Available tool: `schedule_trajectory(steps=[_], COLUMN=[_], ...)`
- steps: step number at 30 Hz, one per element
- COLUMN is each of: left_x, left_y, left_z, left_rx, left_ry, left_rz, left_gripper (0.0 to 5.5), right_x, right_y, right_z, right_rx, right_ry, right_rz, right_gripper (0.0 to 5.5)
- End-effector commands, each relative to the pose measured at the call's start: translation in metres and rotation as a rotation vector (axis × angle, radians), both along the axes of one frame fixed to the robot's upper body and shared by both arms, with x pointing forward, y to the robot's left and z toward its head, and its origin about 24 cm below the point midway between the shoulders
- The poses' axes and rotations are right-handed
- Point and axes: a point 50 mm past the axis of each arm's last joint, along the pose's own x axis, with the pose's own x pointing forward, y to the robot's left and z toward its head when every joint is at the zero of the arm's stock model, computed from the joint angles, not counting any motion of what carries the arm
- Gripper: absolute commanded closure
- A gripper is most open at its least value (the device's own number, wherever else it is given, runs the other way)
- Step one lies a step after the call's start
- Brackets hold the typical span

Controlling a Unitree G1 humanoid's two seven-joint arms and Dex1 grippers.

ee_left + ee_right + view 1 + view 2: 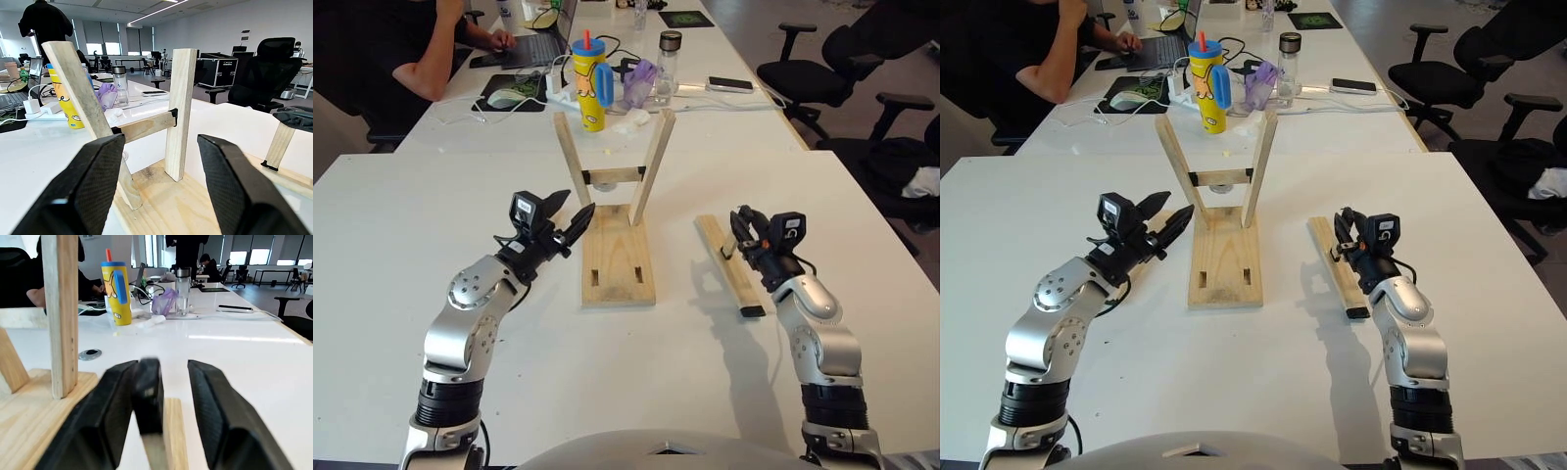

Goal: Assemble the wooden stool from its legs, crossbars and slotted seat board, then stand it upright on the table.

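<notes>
Just beneath the open right gripper, a loose pale wooden leg piece lies flat on the white desk, its long axis running away from the robot. The left gripper, also open, hovers beside the slotted wooden seat board, well apart from that piece.

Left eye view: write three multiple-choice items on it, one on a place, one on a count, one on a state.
1. Where does the loose pale wooden leg lie, relative to the slotted wooden seat board?
A. on top of it
B. on the white table, to its right
C. to its left

2. How many wooden legs stand on the board?
A. one
B. two
C. four

3. How are the left gripper jaws?
A. shut on a leg
B. shut on the board
C. open, empty

Key: B, it lies flat beside the board's right edge; B, two rise, joined by one wooden crossbar; C, the jaws stand apart with nothing between.
</notes>
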Motion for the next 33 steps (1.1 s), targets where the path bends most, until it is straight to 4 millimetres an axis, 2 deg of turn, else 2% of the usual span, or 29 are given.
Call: schedule_trajectory(steps=[1,3,6,8,10,12,14,15,16,17,19,20,21,22,24,28,33], left_x=[0.001,0.001,0.001,0.001,0.003,0.003,0.003,0.002,0.001,0.001,0.001,0.002,0.003,0.002,0.002,0.006,0.005], left_y=[-0.001,-0.003,-0.005,-0.007,-0.008,-0.008,-0.007,-0.006,-0.006,-0.007,-0.009,-0.010,-0.010,-0.010,-0.012,-0.011,-0.012], left_z=[-0.001,-0.001,-0.003,-0.003,-0.003,-0.002,-0.003,-0.004,-0.004,-0.005,-0.004,-0.003,-0.003,-0.001,0.000,0.000,-0.001], left_rx=[0.002,-0.001,-0.009,-0.014,-0.015,-0.017,-0.018,-0.018,-0.018,-0.018,-0.021,-0.027,-0.035,-0.047,-0.043,-0.042,-0.044], left_ry=[-0.004,-0.006,-0.009,-0.012,-0.018,-0.022,-0.021,-0.018,-0.016,-0.015,-0.015,-0.014,-0.014,-0.014,-0.018,-0.024,-0.024], left_rz=[-0.001,-0.003,0.005,0.009,0.012,0.018,0.025,0.029,0.032,0.030,0.019,0.017,0.019,0.023,0.013,0.021,0.022], left_gripper=[2.78,2.78,2.78,2.78,2.78,2.78,2.78,2.78,2.78,2.78,2.78,2.78,2.78,2.78,2.78,2.78,2.78], right_x=[0.009,0.016,0.033,0.044,0.052,0.052,0.045,0.042,0.040,0.037,0.020,0.009,0.000,-0.002,0.006,0.031,0.042], right_y=[0.005,0.009,0.014,0.017,0.017,0.015,0.015,0.017,0.016,0.011,0.002,0.000,-0.001,-0.005,-0.009,-0.005,-0.002], right_z=[0.045,0.070,0.098,0.104,0.101,0.101,0.109,0.104,0.086,0.056,-0.022,-0.052,-0.071,-0.080,-0.073,-0.031,0.007], right_rx=[0.008,0.016,-0.028,-0.065,-0.085,-0.088,-0.077,-0.086,-0.088,-0.089,-0.059,-0.091,-0.099,-0.109,-0.091,-0.120,-0.120], right_ry=[-0.139,-0.205,-0.243,-0.231,-0.189,-0.184,-0.245,-0.233,-0.165,-0.047,0.282,0.398,0.482,0.526,0.507,0.323,0.146], right_rz=[0.012,0.020,0.023,0.024,0.006,-0.009,-0.021,-0.020,-0.024,-0.061,-0.081,-0.088,-0.085,-0.116,-0.137,-0.097,-0.097], right_gripper=[3.56,3.56,3.95,4.29,4.61,4.96,5.26,5.37,5.47,5.47,5.47,5.47,5.47,5.47,5.47,5.47,5.47])
